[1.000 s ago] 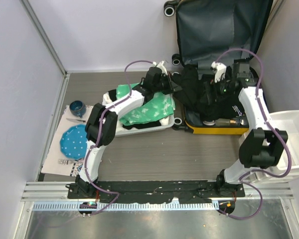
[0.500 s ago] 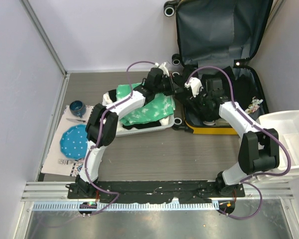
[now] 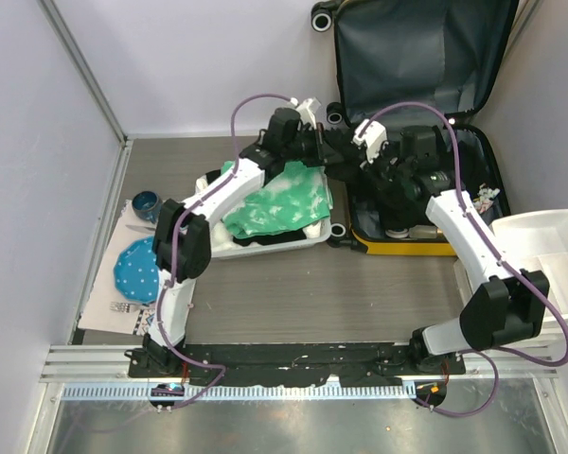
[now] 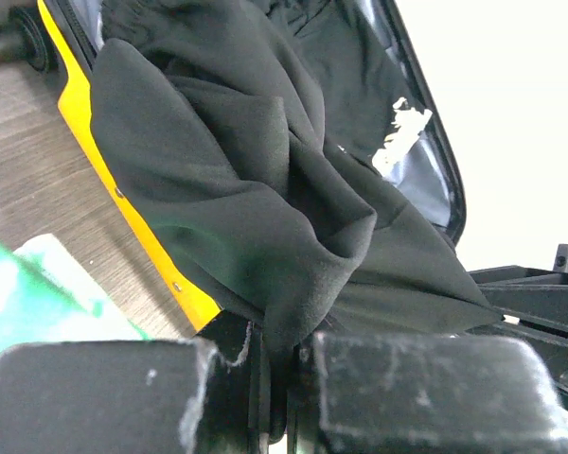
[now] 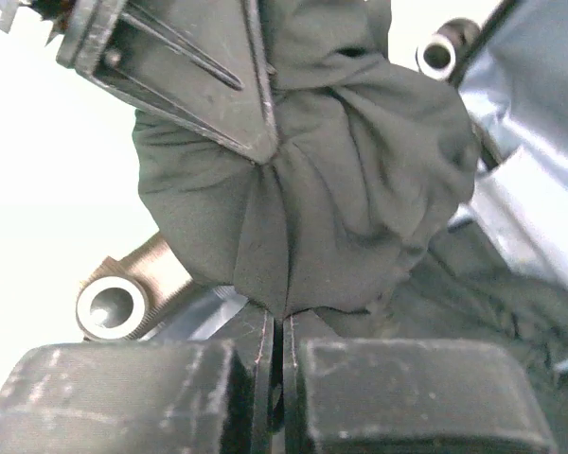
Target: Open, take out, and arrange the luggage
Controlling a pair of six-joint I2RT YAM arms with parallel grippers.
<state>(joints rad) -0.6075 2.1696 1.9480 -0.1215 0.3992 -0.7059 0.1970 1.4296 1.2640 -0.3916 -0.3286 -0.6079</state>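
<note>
The luggage [image 3: 407, 249] lies open at the back right of the surface [image 3: 293, 293]. The left claw [image 4: 282, 374] and right claw [image 5: 281, 326] both pinch the black garment [image 4: 227, 189]; lift together, evenly, clearing its rim.

top view: high up behind the arms [image 3: 222, 194], looks down, far, sees the whole table [image 3: 293, 284] | left wrist: very close, looks over its fingers [image 4: 95, 397] at black cloth [image 4: 237, 189] and yellow luggage [image 4: 156, 251] | right wrist: very close, faces same cloth | shared: the cloth, in all three views
</note>
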